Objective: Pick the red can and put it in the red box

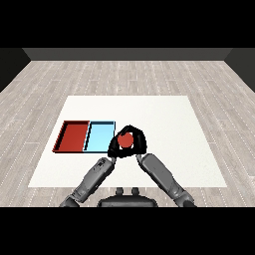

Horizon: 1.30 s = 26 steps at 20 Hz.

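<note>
The red can (126, 140) shows just right of the light blue tray (98, 135), in front of the table's middle. My right hand (140, 141) curls round the can from the right, so only its round red top shows. My left hand (114, 148) is close against the can's left side, and its dark shape merges with the right hand. The red tray (73, 135) lies left of the blue one, with nothing in it. Whether the can rests on the table or is lifted I cannot tell.
The white table (169, 119) stretches to the right and behind the hands. The two trays lie side by side at the left, rims touching. Grey plank floor surrounds the table.
</note>
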Motion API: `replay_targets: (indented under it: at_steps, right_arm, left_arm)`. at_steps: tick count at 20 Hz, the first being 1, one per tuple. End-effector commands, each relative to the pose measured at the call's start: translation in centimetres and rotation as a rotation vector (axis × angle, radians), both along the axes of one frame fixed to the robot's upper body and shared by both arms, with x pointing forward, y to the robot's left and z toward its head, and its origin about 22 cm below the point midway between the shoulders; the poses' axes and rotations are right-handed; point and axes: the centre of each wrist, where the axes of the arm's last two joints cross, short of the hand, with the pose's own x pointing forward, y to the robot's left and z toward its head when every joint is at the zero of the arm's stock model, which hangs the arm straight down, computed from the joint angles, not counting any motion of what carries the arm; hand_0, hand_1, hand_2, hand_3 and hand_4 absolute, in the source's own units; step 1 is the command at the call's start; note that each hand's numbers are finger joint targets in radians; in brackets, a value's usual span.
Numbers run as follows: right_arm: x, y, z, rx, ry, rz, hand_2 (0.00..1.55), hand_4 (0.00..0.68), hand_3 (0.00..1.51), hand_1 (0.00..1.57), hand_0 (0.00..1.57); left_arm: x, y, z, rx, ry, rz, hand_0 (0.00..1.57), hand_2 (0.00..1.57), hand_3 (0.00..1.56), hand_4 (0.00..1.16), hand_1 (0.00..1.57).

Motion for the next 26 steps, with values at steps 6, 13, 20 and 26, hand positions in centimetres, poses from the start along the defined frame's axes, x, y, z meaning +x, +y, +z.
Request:
replay_targets:
  at_steps: [6, 13, 20, 26]
  right_arm:
    - [0.0, 0.5, -0.7, 0.001, 0.015, -0.001, 1.44, 0.646, 1.39, 1.48, 1.48]
    - [-1.1, 0.9, 0.5, 0.035, 0.043, 0.05, 1.44, 0.595, 1.38, 1.49, 1.49]
    - [-0.1, 0.1, -0.6, -0.079, 0.092, -0.004, 0.0, 0.0, 0.0, 0.0, 0.0]
    - [1.2, 0.1, -1.8, -0.062, 0.119, 0.003, 0.0, 0.0, 0.0, 0.0, 0.0]
  left_arm:
    - [0.7, -0.3, 0.1, 0.003, 0.031, 0.079, 1.57, 1.56, 1.48, 1.12, 1.57]
    - [0.5, -0.7, 1.2, -0.027, -0.111, 0.112, 1.57, 1.57, 1.49, 1.14, 1.57]
    - [0.5, -0.4, 0.1, -0.047, -0.125, 0.135, 1.57, 1.57, 1.51, 1.15, 1.57]
    - [0.5, 0.4, -0.5, 0.004, -0.124, 0.192, 1.57, 1.57, 1.5, 1.14, 1.57]
